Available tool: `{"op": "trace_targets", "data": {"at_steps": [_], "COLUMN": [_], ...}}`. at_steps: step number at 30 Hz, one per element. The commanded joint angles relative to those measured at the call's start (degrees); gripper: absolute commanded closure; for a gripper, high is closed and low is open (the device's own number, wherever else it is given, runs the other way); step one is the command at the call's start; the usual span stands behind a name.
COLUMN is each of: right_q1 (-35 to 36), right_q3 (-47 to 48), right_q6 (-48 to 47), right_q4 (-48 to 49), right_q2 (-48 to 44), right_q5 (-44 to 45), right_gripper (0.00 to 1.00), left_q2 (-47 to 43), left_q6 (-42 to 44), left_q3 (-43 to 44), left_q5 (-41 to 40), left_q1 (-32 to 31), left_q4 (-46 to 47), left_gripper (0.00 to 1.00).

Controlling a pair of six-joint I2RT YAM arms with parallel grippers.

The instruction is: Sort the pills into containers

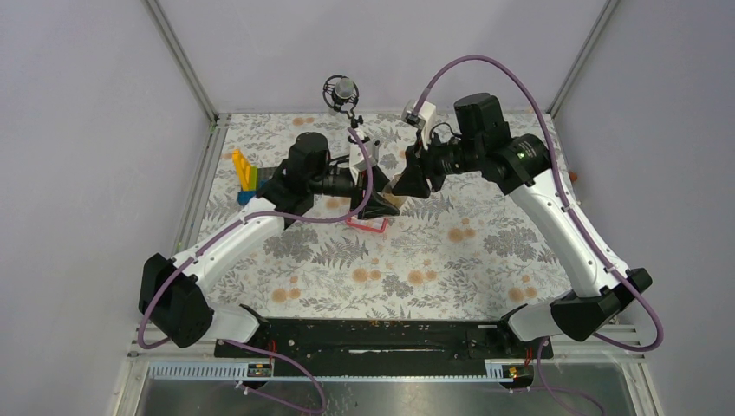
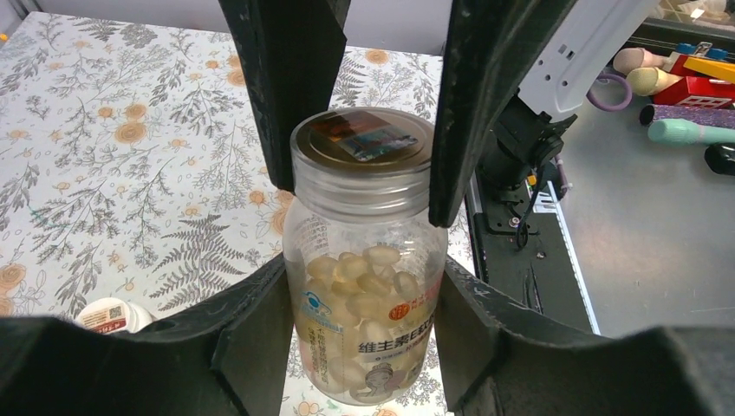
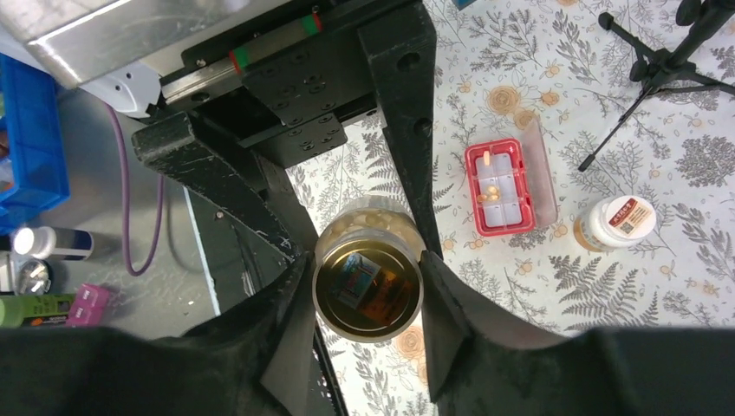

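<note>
The clear yellowish bottle point(image 2: 368, 295), full of pale yellow pills point(image 2: 360, 267), is held in the air between both arms point(image 1: 395, 196). My left gripper point(image 2: 364, 299) is shut on its body. My right gripper point(image 3: 368, 290) is shut on its gold-topped cap point(image 3: 368, 290), its fingers point(image 2: 290, 95) on both sides of the lid point(image 2: 362, 143). The pink compartment box point(image 3: 496, 188) lies open on the cloth below with a few pills point(image 3: 491, 195) in it. The white-capped orange-labelled bottle point(image 3: 615, 221) stands beside it and also shows in the left wrist view point(image 2: 108, 316).
A blue, yellow and grey toy-brick block point(image 1: 245, 173) stands at the left edge of the flowered cloth. A microphone on a small tripod point(image 1: 342, 94) stands at the back centre, its legs point(image 3: 659, 61) near the pink box point(image 1: 368, 225).
</note>
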Motion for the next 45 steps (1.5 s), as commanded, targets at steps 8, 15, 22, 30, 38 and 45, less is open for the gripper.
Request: {"op": "trace_targets", "data": {"at_steps": [8,15,22,30,38,45], "right_q1": [2.9,5.0,2.4,-4.6,-4.6,-4.2], "right_q3": [-2.5,-1.4,-5.1,-4.5,-3.5,-5.3], "right_q6": [20.9,47.8,36.2,14.2,9.4,10.4], "right_q4": [14.7,14.1,22.9,13.3,10.0,12.2], "right_q2": [1.3,3.7,-1.9,-3.0,-1.0,-0.2], "right_q5": [19.8,40.6,25.9,-1.8,-4.6,-4.3], "right_gripper": [0.70,0.68,0.09,0.23,0.26,0.26], "left_q2": [-1.1,-2.5,-3.2,-3.5,-3.0,-2.8], "left_q6": [3.0,2.3,2.2,2.0,2.0,2.0], "left_q3": [0.0,-4.2,-5.4,-4.9,-3.3,-2.4], "left_q5": [-9.4,-17.7,-18.5,-12.5,-9.3,-7.8], "left_q1": [-0.3,-0.4,-0.3,-0.4,-0.4,-0.3], "left_q4": [4.1,10.2,9.9,8.6,7.3,6.5], "left_gripper": [1.00,1.00,1.00,1.00,1.00,1.00]}}
